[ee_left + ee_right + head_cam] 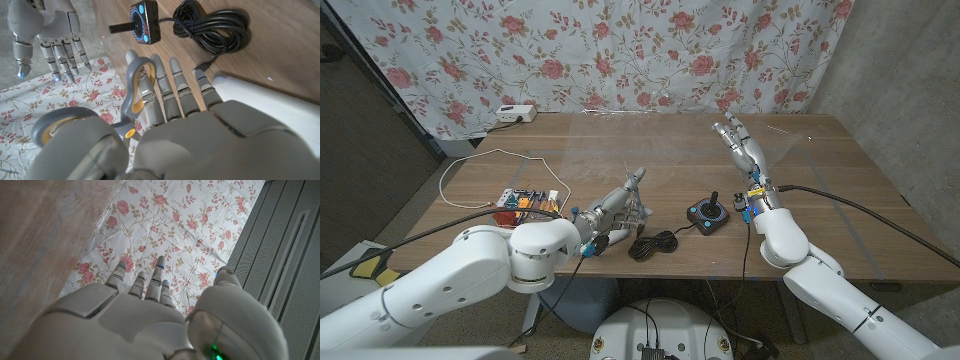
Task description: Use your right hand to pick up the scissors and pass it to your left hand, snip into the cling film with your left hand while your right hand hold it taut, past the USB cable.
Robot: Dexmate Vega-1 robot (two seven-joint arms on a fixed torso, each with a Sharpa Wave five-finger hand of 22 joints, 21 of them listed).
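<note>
Left hand (612,212): low over the counter's (820,200) near edge, holding the scissors (135,90), its fingers (172,87) laid straight alongside them.
Scissors: grey handles with yellow lining, one loop by the thumb, the other against the fingers; blades hidden.
USB cable (655,243): a black coil on the counter just beside the left hand, on its right-hand side.
Joystick (707,213): small black box with blue buttons, just past the cable, between the two hands.
Right hand (745,148): raised above the counter, farther out than the left hand, fingers (155,282) straight and slightly apart, holding nothing that can be made out.
Cling film (590,160): a faint clear sheet over the counter beyond the left hand; its edges are hard to trace.
Curtain (620,50): floral cloth behind the counter's far edge.
</note>
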